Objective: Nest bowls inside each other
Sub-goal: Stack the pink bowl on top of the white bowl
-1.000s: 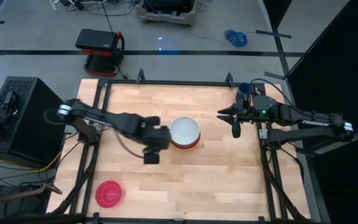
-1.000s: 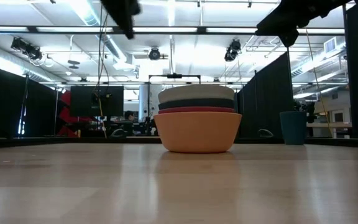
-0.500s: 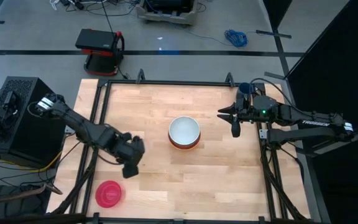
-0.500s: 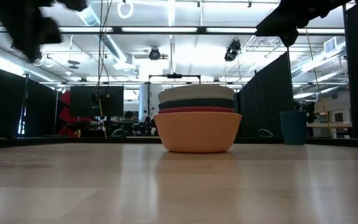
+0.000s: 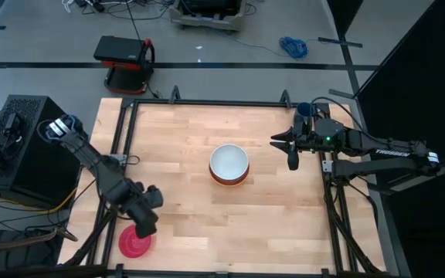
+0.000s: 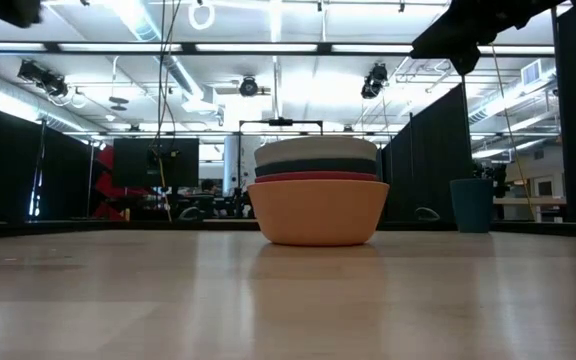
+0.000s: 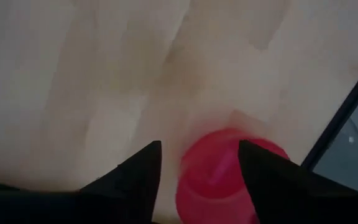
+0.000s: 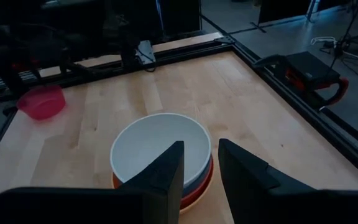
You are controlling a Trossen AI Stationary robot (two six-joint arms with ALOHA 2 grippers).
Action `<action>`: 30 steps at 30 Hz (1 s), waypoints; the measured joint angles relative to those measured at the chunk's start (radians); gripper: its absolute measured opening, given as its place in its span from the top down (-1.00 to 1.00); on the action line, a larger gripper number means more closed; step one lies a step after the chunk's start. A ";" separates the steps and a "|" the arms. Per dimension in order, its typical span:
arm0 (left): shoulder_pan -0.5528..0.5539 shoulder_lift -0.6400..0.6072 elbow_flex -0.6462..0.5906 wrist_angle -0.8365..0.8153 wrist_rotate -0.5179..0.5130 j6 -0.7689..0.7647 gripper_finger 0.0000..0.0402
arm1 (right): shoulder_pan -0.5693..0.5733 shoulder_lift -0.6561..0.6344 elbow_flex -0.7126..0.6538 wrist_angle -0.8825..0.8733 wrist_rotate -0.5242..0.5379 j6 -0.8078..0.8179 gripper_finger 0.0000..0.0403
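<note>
Four bowls already sit nested at the table's middle, the white bowl [image 5: 229,161] on top, then a teal bowl [image 6: 316,167], a red bowl [image 6: 317,177] and the orange bowl [image 6: 318,212] at the bottom. We judge the step in hand to be fetching the last one: the pink bowl [image 5: 134,242] lies alone at the near left corner of the table [image 5: 184,139], and our left gripper [image 5: 144,225] hangs right over its far edge. From the left wrist camera we see its fingers [image 7: 138,169] spread apart with the pink bowl between and beyond them, nothing pinched yet. Next we need to come down so one finger goes inside the rim and one outside, close, lift, and carry the bowl to the stack. Our right gripper [image 5: 292,150] waits at the far right of the table, just right of the stack, its fingers a little apart and holding nothing. Compared with a second ago, our left arm has swung from beside the stack to the near left corner, and its fingers have widened; the right arm and stack have not moved.
</note>
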 joint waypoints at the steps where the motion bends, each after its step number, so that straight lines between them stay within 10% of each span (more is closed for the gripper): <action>1: -0.014 0.000 0.000 0.000 -0.002 -0.019 -0.08 | 0.000 0.000 0.000 0.000 0.000 0.000 0.57; 30: -0.153 0.052 -0.243 0.176 0.069 -0.197 -0.23 | 0.000 0.000 -0.001 0.001 0.000 0.020 0.57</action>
